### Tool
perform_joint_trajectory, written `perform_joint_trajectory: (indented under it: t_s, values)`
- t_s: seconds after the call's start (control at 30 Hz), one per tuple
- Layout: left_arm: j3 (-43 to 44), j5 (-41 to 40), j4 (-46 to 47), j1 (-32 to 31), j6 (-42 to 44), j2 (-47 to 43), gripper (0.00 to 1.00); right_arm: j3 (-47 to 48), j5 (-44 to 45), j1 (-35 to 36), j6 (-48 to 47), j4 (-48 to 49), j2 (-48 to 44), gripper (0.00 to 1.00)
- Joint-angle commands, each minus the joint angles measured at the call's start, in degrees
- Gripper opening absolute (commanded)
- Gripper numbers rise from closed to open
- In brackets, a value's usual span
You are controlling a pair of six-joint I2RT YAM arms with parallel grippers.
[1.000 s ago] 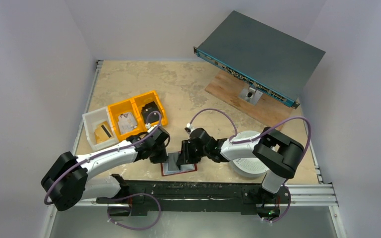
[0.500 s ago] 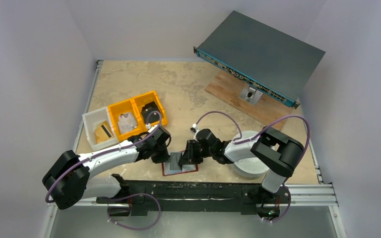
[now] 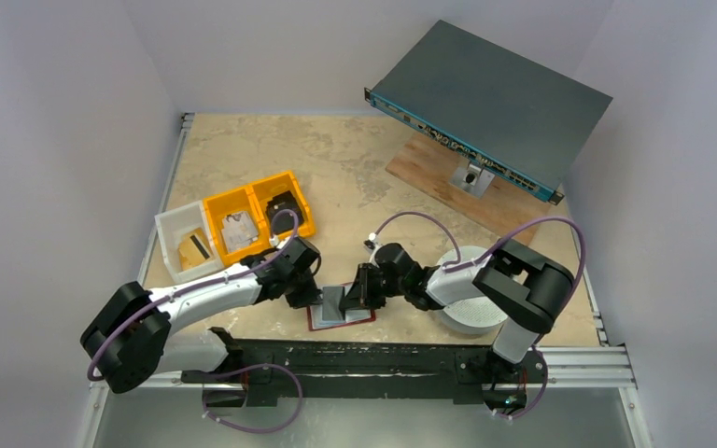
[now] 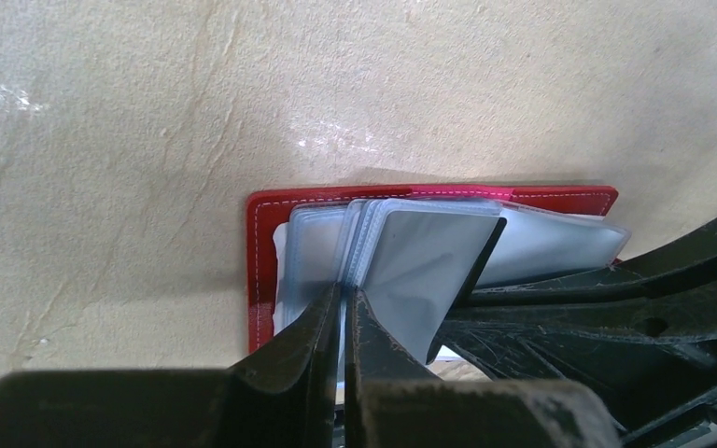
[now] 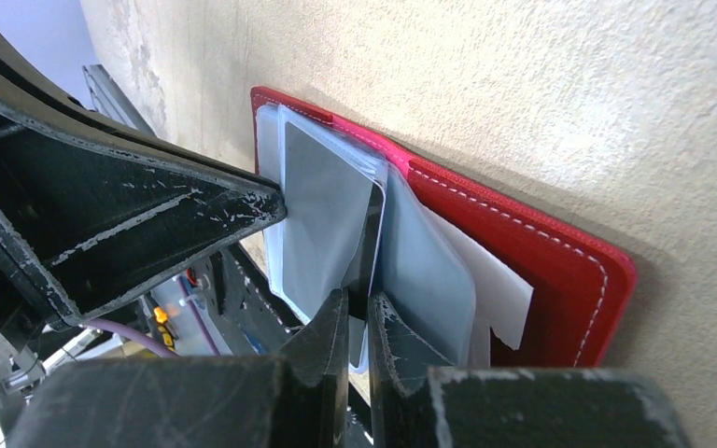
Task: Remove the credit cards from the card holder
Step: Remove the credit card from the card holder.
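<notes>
Card holder (image 4: 261, 252) open flat on tabletop (image 3: 336, 159) near front edge, between arms. Left fingers (image 4: 303, 345) pinching its clear sleeves (image 4: 313, 247). Right fingers (image 5: 322, 345) pinching upright blue-grey credit card (image 5: 322, 219).

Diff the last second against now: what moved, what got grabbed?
The right hand eased slightly right over the card holder and shut on a pale grey card standing up from it. The left hand stayed shut on the plastic sleeves. The holder stayed open on the table; yellow bins unmoved.
</notes>
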Motion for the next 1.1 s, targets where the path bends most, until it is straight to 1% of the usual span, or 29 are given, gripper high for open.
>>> perform_joint_trajectory:
  t_s: [0.0,0.07,0.17,0.3,0.37,0.47,0.53,0.57,0.77,0.83,0.93,1.07]
  values:
    - [-7.3,-1.0,-4.3,0.8,-1.9,3.6,0.0,-1.3,3.5,0.0,-1.6,-2.6,-2.6,0.05]
    - [-7.5,-1.0,-4.4,1.2,-1.8,3.3,0.0,-1.7,3.9,-0.1,-1.8,-2.9,-3.2,0.07]
    - [-7.6,-0.8,-4.4,1.6,-1.6,3.3,0.0,-2.5,3.7,-0.4,-1.8,-2.2,-3.7,0.11]
    - [-7.4,-0.7,-4.2,1.7,-1.2,3.6,0.0,-3.0,1.9,-0.6,-1.3,0.4,-3.2,0.24]
    - [-7.3,-0.6,-4.1,1.7,-1.2,3.8,0.0,-3.0,1.3,-0.6,-0.8,1.5,-2.7,0.26]
    - [-7.1,-0.6,-4.1,1.7,-1.1,4.1,0.0,-2.9,1.3,-0.6,-0.4,2.1,-2.4,0.23]
    - [-7.2,-0.7,-4.2,1.7,-1.4,4.0,0.0,-3.1,1.4,-0.8,-0.1,2.2,-2.4,0.18]
    - [-7.2,-0.8,-4.2,1.7,-1.4,3.9,0.0,-3.3,1.5,-0.9,0.0,2.1,-2.5,0.17]
    - [-7.2,-1.0,-4.3,1.7,-1.6,4.2,0.0,-4.2,1.6,-1.3,0.2,2.8,-2.6,0.17]
    - [-7.2,-1.3,-4.5,1.7,-1.8,4.0,0.0,-4.3,1.8,-1.3,0.2,2.6,-2.8,0.14]
    - [-7.2,-1.7,-4.9,1.7,-1.9,3.7,0.0,-4.1,3.5,-1.3,-0.7,0.0,-3.8,0.08]
    - [-6.9,-2.2,-5.4,1.7,-1.9,3.6,0.0,-3.6,6.4,-1.3,-2.5,-4.5,-5.6,0.04]
